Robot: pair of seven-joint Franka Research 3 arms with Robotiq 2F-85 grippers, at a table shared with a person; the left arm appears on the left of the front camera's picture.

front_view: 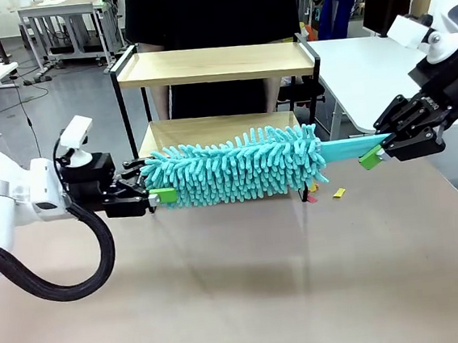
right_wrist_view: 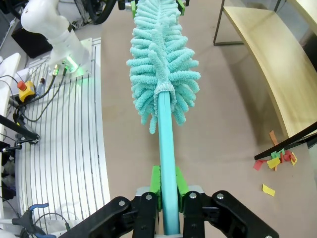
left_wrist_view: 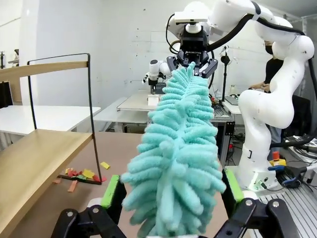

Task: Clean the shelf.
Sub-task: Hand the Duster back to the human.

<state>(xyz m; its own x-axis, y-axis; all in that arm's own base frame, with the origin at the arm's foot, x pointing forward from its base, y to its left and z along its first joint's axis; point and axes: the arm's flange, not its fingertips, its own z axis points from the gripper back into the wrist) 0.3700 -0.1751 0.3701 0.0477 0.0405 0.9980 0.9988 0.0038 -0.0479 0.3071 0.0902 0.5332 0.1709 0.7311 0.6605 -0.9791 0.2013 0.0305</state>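
Across the brown worktop (front_view: pixel 304 278), the shelf (front_view: pixel 214 63) stands at the far edge, close to the person in black behind it: two light wooden boards in a thin black frame, one above the other. Just in front of the shelf's lower board, a teal duster (front_view: pixel 237 167) with a fluffy chenille head is held lengthwise in the air, higher than that board and covering much of its front edge.

To the right of the shelf, the right pincer (front_view: pixel 371 156) is clamped on the duster's flat teal handle (right_wrist_view: pixel 166 163); the right wrist view shows its green pads pressed against both sides of the handle, with the fluffy head stretching away from it. At the shelf's left end, the left pincer (front_view: pixel 157 196) has its jaws spread wide, one green pad on each side of the duster's tip. In the left wrist view the fluffy strands fill the gap between the fingers (left_wrist_view: pixel 111 191), yet the pads are not pressed into them; whether they brush the outer strands I cannot tell.

By the shelf's right front foot, small coloured paper scraps (right_wrist_view: pixel 275 161) lie on the worktop, red, yellow and green, with one yellow piece (front_view: pixel 339 193) a little apart to the right.
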